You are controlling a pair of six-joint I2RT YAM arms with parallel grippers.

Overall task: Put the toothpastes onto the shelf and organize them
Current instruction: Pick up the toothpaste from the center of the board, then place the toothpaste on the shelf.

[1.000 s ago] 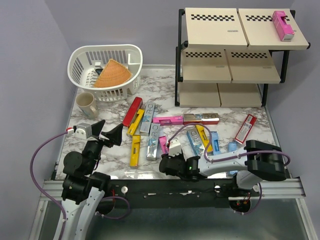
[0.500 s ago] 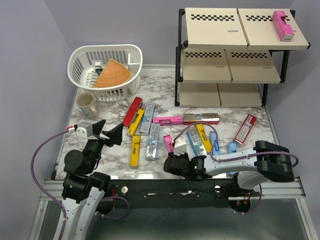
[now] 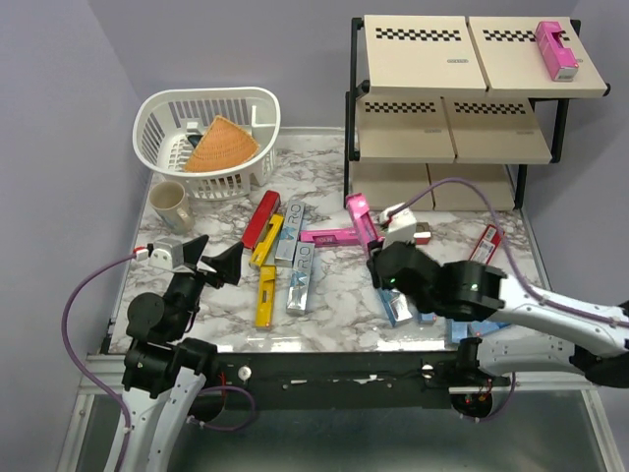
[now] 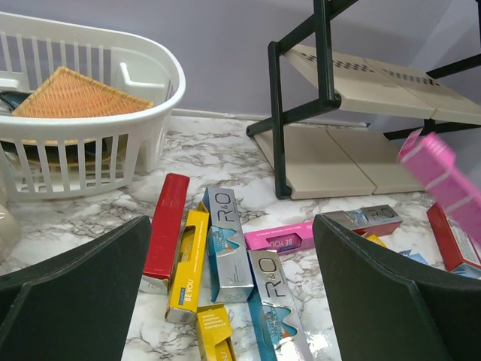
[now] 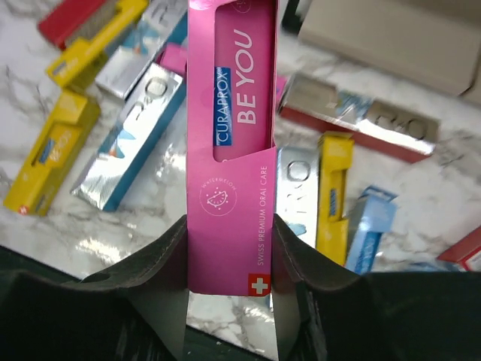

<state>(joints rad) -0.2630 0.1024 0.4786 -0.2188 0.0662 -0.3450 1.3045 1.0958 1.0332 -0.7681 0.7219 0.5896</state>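
My right gripper [image 3: 378, 248] is shut on a pink toothpaste carton [image 3: 360, 216] and holds it tilted above the middle of the table, in front of the shelf [image 3: 452, 98]. In the right wrist view the carton [image 5: 233, 113] stands between my fingers [image 5: 150, 263], with my gripper [image 5: 231, 256] closed on its lower end. Another pink carton [image 3: 556, 49] lies on the shelf's top tier at the right. Red [image 3: 260, 218], yellow [image 3: 266, 295], silver-blue [image 3: 303, 277] and pink [image 3: 329, 235] cartons lie on the table. My left gripper [image 3: 211, 261] is open and empty at the left, above these cartons [image 4: 233, 301].
A white basket [image 3: 157, 123] with a woven orange piece stands at the back left, with a beige mug [image 3: 170, 204] in front of it. More cartons, among them a red one [image 3: 483, 253], lie at the right under my right arm. The shelf's lower tiers are bare.
My right gripper has lifted the pink carton from the front of the table and carried it up and back towards the shelf. The left arm has not moved.
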